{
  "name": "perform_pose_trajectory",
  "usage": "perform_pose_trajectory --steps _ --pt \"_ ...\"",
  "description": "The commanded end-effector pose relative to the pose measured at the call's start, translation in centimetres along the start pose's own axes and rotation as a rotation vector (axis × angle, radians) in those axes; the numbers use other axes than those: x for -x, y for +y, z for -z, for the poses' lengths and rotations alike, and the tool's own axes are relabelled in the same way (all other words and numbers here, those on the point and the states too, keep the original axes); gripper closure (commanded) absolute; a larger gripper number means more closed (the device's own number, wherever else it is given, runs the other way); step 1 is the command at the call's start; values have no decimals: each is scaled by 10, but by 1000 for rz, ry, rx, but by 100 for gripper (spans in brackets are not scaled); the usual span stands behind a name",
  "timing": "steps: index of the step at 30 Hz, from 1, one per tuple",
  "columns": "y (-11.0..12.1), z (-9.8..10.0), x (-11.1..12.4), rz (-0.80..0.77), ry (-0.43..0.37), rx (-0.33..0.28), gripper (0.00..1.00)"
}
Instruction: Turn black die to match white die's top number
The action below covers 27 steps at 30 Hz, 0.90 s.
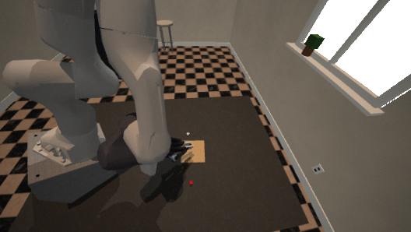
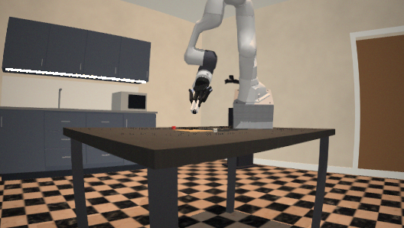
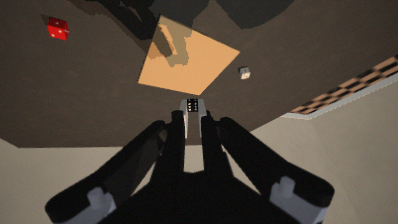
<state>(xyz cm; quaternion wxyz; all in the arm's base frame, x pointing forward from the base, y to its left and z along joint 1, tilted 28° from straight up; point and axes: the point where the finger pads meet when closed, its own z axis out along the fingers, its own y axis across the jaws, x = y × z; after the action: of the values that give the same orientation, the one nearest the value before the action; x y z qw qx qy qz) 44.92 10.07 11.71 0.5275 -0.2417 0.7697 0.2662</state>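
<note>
My gripper [image 3: 192, 108] is shut on the black die [image 3: 192, 104], held between the fingertips well above the table. In the exterior view the gripper [image 2: 195, 109] hangs tilted above the table, over the mat's far side. The tan mat [image 3: 188, 63] lies flat on the dark table; it also shows in the top view [image 1: 194, 151], partly covered by the arm's shadow. The white die [image 3: 244, 73] lies on the table beside the mat, also in the top view [image 1: 187, 133]. The red die [image 3: 58, 28] lies on the table away from the mat, also in the top view [image 1: 191, 182].
The robot base [image 1: 62, 163] stands on the table's left side in the top view. The gripper's fingers hide part of the mat's left edge. The table edge runs near the wall on the right.
</note>
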Motion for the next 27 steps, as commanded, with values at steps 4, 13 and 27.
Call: perform_pose_trajectory --steps 4,13,27 --pt "1 -7 20 157 -172 32 93" --pt "0 -5 17 155 -298 42 93" --pt "-1 -10 12 155 -306 42 93"
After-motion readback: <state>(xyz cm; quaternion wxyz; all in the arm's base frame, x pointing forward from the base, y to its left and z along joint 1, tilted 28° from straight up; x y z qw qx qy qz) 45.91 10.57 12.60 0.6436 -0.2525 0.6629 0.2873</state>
